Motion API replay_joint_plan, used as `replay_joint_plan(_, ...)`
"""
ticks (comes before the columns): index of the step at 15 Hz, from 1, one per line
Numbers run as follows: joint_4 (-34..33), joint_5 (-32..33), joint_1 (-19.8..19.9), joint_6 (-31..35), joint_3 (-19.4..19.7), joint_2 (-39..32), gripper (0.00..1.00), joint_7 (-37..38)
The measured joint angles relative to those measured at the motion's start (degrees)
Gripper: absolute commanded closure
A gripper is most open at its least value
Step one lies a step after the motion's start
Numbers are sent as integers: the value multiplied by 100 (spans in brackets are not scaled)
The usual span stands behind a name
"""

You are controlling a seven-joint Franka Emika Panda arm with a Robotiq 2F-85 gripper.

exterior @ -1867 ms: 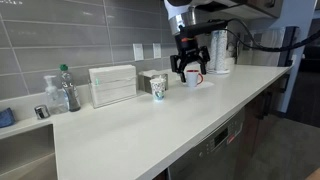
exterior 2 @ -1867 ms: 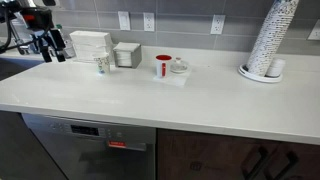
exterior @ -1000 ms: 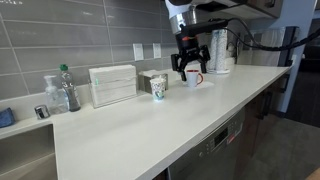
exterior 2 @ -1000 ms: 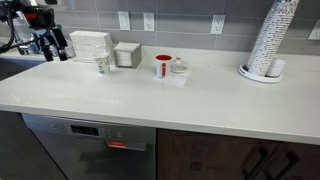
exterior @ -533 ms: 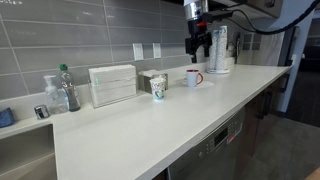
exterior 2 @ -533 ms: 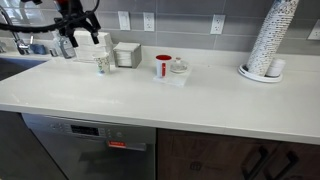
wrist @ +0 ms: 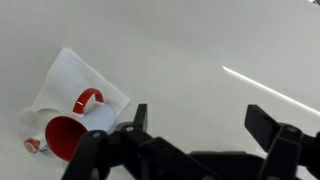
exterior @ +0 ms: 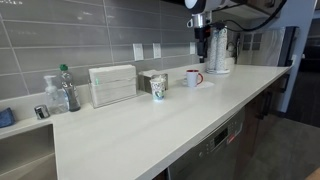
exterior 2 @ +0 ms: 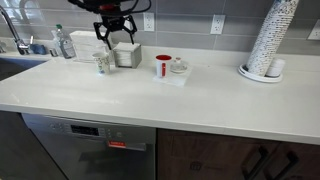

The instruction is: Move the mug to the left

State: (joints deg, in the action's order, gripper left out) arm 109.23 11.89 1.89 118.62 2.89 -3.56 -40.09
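Observation:
The mug [exterior 2: 163,66] is white with a red interior and red handle. It stands upright on a white napkin [exterior 2: 176,77] on the counter and also shows in an exterior view [exterior: 193,77]. In the wrist view the mug [wrist: 68,133] sits at the lower left, outside the jaws. My gripper [exterior 2: 115,40] hangs open and empty well above the counter, over a bare stretch of it, apart from the mug. It also shows in an exterior view [exterior: 204,46] and in the wrist view [wrist: 205,122].
A small clear dish [exterior 2: 178,67] sits next to the mug on the napkin. A grey box [exterior 2: 126,54], a white napkin dispenser [exterior: 112,85], a bottle [exterior: 67,88] and a sink edge [exterior 2: 20,60] line the wall. A tall cup stack [exterior 2: 270,40] stands at the far end.
My gripper has risen and travelled along the counter from the sink end toward the mug. The mug and the other things have not moved.

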Motion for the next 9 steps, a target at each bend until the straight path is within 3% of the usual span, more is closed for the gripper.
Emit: replay_joint_plan(9,-95,0,29,7,-36,-65,0,-29)
